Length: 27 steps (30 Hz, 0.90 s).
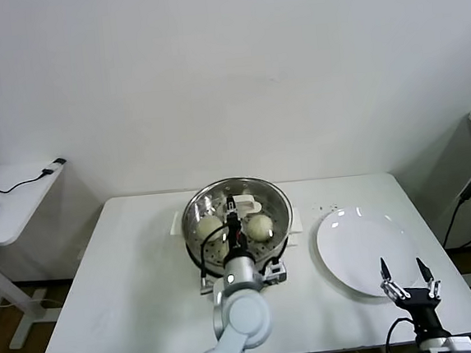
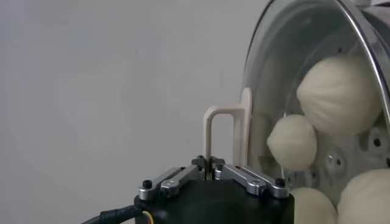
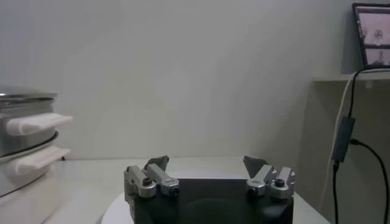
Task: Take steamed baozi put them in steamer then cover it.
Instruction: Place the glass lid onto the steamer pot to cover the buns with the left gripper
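Observation:
The steamer (image 1: 191, 219) stands at the table's middle, a shiny steel pot with white side handles. It also shows in the right wrist view (image 3: 24, 152). Several cream-white baozi (image 1: 259, 227) lie inside it and show through a glass lid (image 2: 286, 67). My left gripper (image 1: 233, 220) is over the steamer, shut on the lid's cream loop handle (image 2: 210, 131). I cannot tell whether the lid rests on the rim. My right gripper (image 1: 409, 280) is open and empty above the front edge of the bare white plate (image 1: 361, 244). It shows open in the right wrist view (image 3: 206, 164).
A white side table (image 1: 11, 204) with a cable and a blue object stands at the far left. Cables (image 1: 468, 197) hang beside a shelf at the far right. The wall runs close behind the table (image 1: 131, 301).

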Available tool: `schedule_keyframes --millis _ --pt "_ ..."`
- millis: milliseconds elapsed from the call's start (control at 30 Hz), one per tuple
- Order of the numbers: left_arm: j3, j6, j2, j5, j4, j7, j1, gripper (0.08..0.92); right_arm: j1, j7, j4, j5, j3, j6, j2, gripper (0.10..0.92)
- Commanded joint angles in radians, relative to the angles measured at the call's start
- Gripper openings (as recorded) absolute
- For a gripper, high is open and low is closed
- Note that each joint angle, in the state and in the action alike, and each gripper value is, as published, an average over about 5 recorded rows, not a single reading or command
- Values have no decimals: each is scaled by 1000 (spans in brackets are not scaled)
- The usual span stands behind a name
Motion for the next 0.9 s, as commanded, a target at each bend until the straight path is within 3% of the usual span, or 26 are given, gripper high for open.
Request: schedule_keyframes --millis 33,567,900 --pt "-23 0 -10 22 43 -26 -5 134 -1 2 2 6 10 12 -3 823" --pt "-14 -19 15 -38 -2 -23 15 140 -8 -14 -6 7 17 26 -6 823" --pt "0 -56 84 -203 -174 -15 34 389 -3 -23 2 1 12 16 -6 823"
